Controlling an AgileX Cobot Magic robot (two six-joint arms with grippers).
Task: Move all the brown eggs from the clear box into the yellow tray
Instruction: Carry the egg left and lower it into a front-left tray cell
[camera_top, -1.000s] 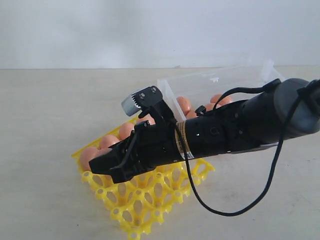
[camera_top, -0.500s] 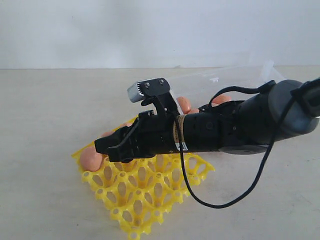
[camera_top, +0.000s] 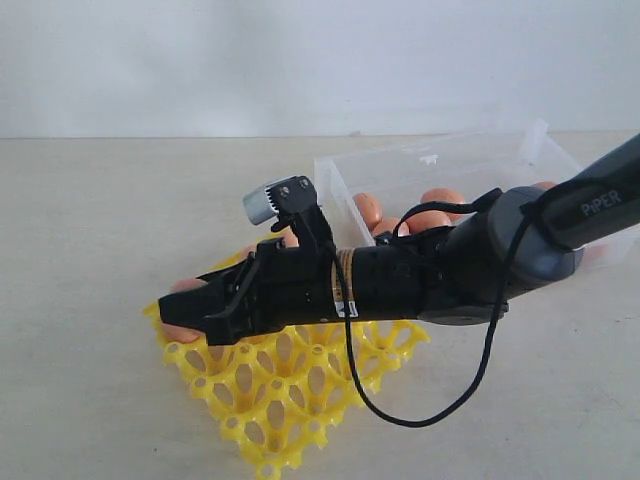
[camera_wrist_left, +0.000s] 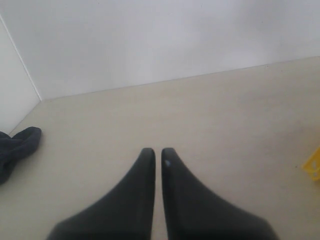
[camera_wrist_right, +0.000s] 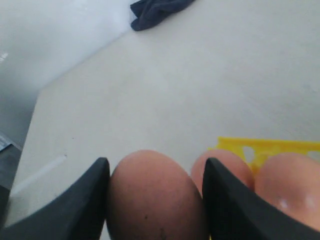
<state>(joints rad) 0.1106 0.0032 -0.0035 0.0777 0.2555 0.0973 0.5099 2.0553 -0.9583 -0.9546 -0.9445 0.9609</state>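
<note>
Pinching one brown egg (camera_wrist_right: 155, 195) between its fingers (camera_wrist_right: 75, 200), the right arm (camera_top: 420, 275) is holding it low over the yellow tray's (camera_top: 300, 400) corner away from the clear box (camera_top: 450, 165), just beside other eggs (camera_wrist_right: 287, 185).

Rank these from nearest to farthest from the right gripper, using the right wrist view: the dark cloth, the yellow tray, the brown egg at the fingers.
1. brown egg: clamped between the fingers of the right gripper.
2. yellow tray: its rim shows just past one finger.
3. dark cloth: far off, beyond everything else.
</note>
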